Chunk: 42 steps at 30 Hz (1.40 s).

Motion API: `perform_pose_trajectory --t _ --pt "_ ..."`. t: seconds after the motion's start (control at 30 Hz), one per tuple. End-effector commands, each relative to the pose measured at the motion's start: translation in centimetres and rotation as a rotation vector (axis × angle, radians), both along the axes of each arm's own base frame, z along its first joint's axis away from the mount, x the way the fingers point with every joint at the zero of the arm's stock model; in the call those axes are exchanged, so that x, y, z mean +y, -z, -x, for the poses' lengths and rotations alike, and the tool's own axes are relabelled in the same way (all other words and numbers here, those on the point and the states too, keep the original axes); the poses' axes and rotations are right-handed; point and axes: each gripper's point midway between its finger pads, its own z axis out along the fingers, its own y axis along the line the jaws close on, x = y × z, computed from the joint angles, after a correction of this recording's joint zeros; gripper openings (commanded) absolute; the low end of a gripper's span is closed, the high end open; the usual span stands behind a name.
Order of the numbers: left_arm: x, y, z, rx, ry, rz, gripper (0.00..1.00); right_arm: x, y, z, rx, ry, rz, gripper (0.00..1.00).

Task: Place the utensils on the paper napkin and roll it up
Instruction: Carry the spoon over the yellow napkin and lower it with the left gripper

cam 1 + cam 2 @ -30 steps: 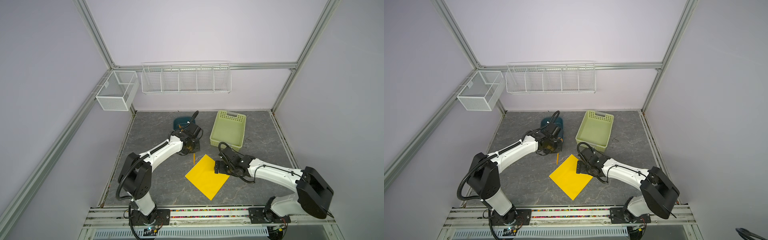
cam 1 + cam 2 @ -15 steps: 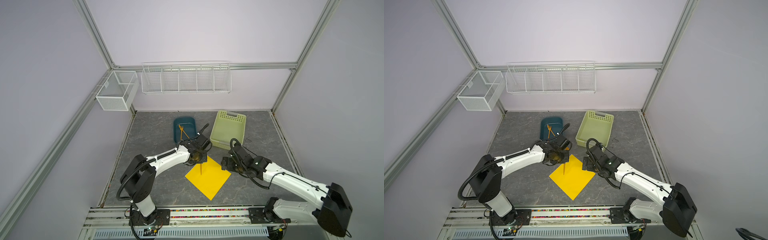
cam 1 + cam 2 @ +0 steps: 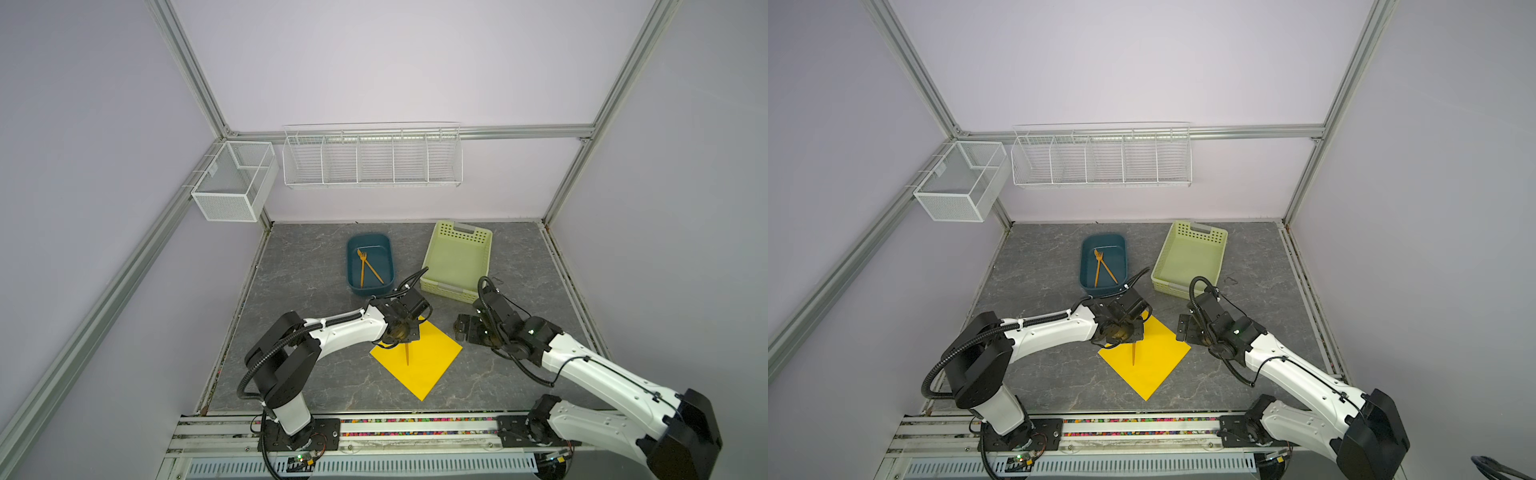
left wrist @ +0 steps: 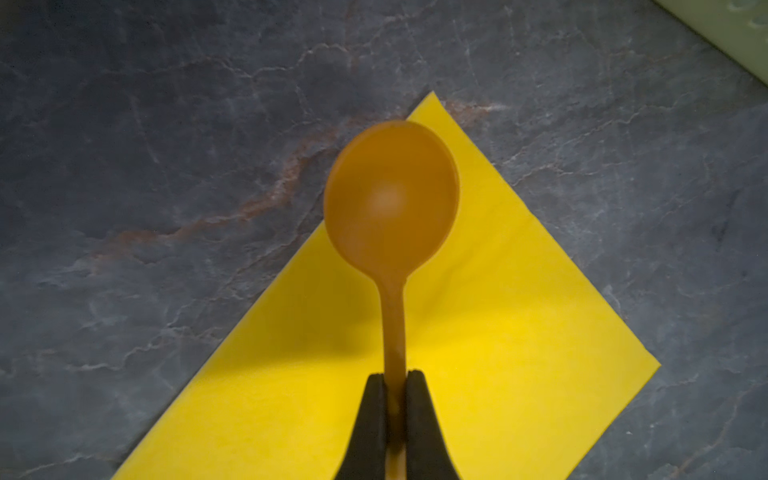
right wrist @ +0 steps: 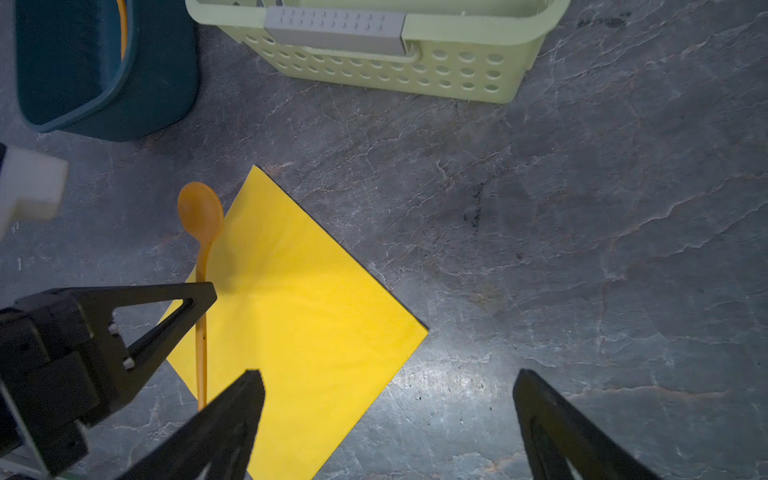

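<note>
Left gripper (image 4: 395,379) clamps spoon (image 4: 390,199); seemingly airborne

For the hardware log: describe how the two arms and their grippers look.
The left arm and right arm have white shells, black joints and black bases; black cables loop along each. The left gripper and right gripper are black, with tapering, triangular fingers.

Reaches in low from the left with the left arm (image 3: 345,332), forearm close to level and wrist tipped downward. Pinches the left gripper (image 4: 395,376) tight on the handle of the spoon (image 4: 390,199), with the bowl out past the fingertips. Stretches the right arm (image 3: 602,374) forward from the right, wrist angled down, right gripper (image 5: 388,376) spread wide and empty.
</note>
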Motion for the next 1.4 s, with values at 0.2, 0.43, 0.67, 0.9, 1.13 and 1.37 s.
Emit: perform_pose_trajectory --t 0.2,0.43,0.67,0.9,1.13,1.37 --pt "-0.5 2.0 -0.1 0.012 -0.020 -0.018 0.05 -1.1 0.9 0.9 0.019 0.005 0.005 0.96" --pt "-0.4 2.3 -0.6 0.008 -0.022 -0.063 0.05 -1.0 0.9 0.9 0.023 0.001 0.003 0.97" --pt "-0.3 2.3 -0.8 0.000 -0.026 -0.076 0.05 -0.9 1.0 1.0 0.028 -0.003 0.004 0.96" --pt "-0.1 2.4 -0.8 0.000 -0.030 -0.092 0.05 -0.8 1.0 1.0 0.029 -0.011 0.001 0.96" --pt "-0.2 2.8 -1.0 0.012 -0.026 -0.115 0.06 -0.7 0.8 1.0 0.027 -0.018 -0.001 0.96" --pt "0.0 2.8 -1.0 0.012 -0.032 -0.129 0.08 -0.5 0.6 1.0 0.027 -0.026 -0.011 0.96"
